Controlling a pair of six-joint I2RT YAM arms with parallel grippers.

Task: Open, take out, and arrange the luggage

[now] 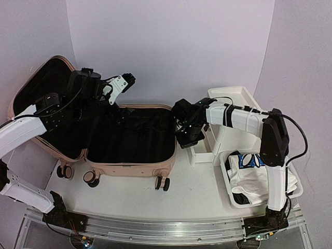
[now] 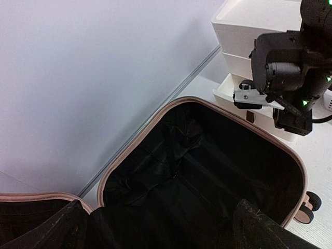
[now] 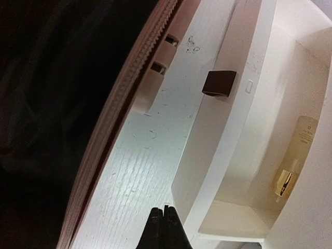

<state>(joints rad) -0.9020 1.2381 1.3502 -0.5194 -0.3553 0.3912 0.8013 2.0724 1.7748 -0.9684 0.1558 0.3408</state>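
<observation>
The pale-pink luggage [image 1: 129, 168] lies open on the table, its lid propped up at the left and its black-lined base [image 2: 207, 171] flat in the middle. Only black lining shows inside it. My left gripper [image 1: 124, 82] hovers open above the hinge area, and nothing sits between its fingertips [image 2: 264, 228]. My right gripper [image 1: 187, 136] is shut and empty, low over the table [image 3: 135, 176] in the gap between the luggage's right rim [image 3: 122, 124] and the pulled-out drawer. Its closed tips [image 3: 165, 218] point at the table surface.
A white drawer unit [image 1: 228, 111] stands right of the luggage, its bottom drawer [image 1: 201, 153] pulled out, with a brown handle [image 3: 218, 83] and a small pale tube [image 3: 293, 166] inside. A white basket [image 1: 228, 194] holding white and blue cloth sits at the front right.
</observation>
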